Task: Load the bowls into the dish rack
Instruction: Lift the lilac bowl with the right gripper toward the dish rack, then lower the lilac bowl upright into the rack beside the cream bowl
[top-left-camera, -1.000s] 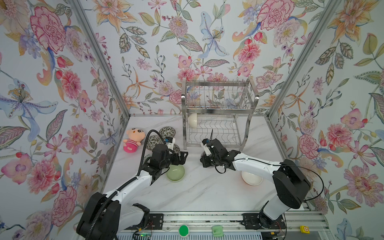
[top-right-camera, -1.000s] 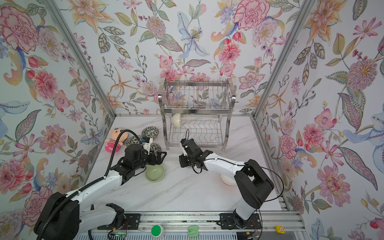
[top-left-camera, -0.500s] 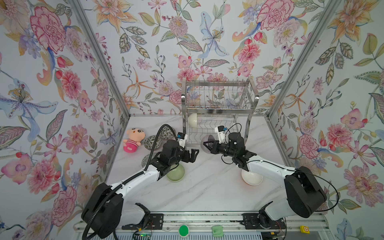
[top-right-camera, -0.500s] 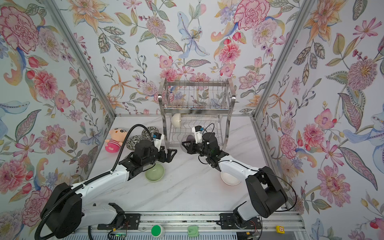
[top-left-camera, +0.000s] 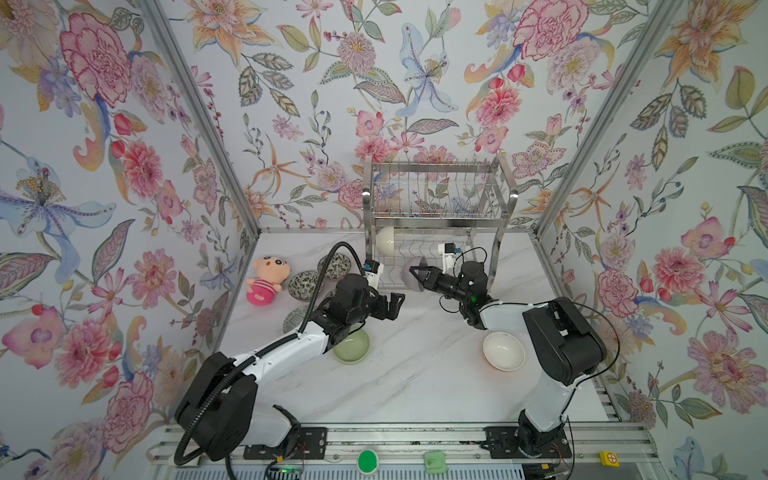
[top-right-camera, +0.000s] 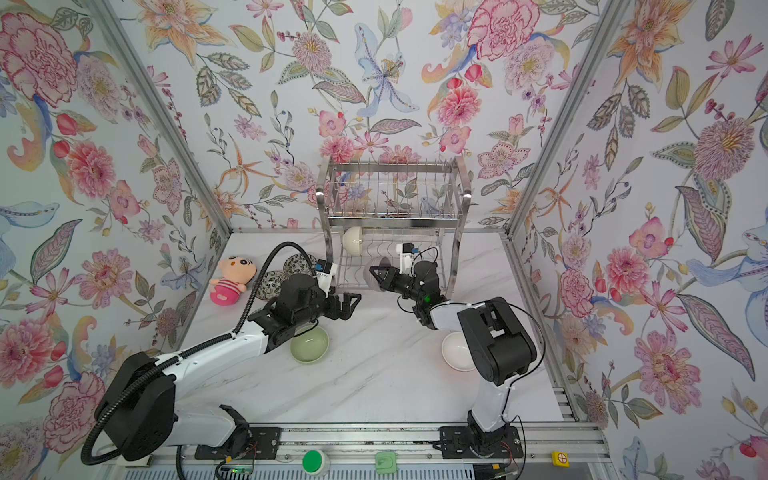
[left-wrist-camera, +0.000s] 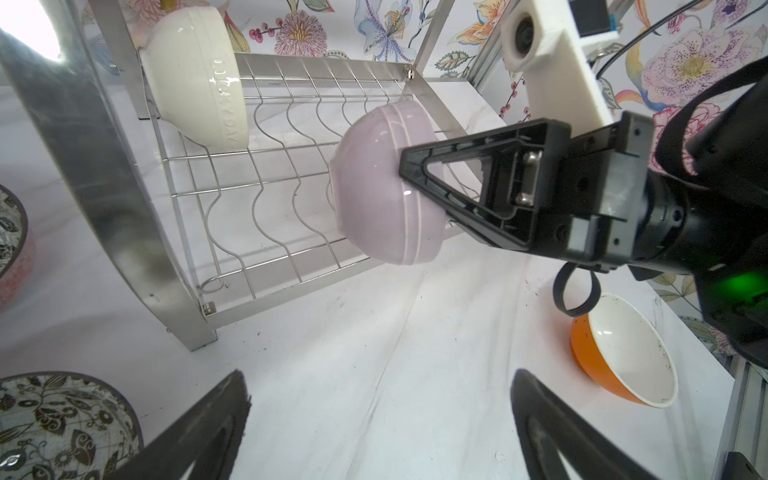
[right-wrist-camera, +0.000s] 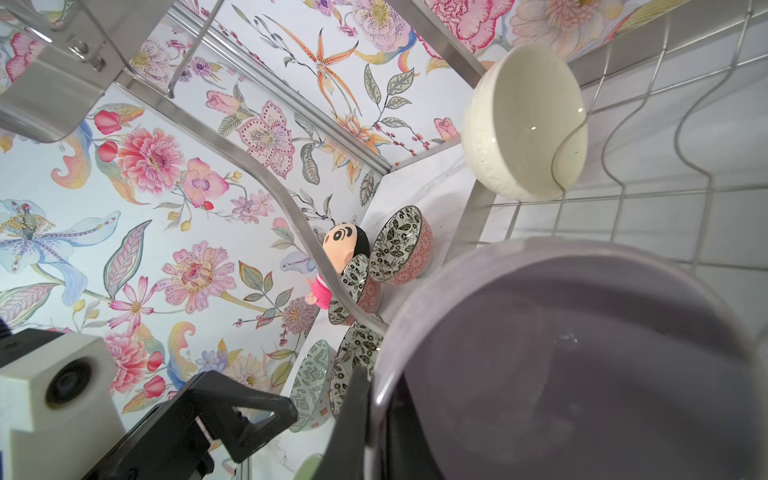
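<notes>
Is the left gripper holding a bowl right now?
No, the left gripper stands open with nothing between its jaws, while the lilac bowl is pinched by the right gripper.

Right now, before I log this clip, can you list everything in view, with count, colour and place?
dish rack: one, shiny steel, back of table
cream bowl: one, cream, on edge in rack's lower tier
lilac bowl: one, lilac, at lower tier's front, held
green bowl: one, pale green, table, front left
white bowl: one, orange outside, table, front right
patterned bowls: four, dark patterned insides, table left of rack
plush doll: one, pink, beside patterned bowls
table: one, white marble
left pincer: one, black, open, empty, above table
right pincer: one, black, shut on lilac bowl's rim
</notes>
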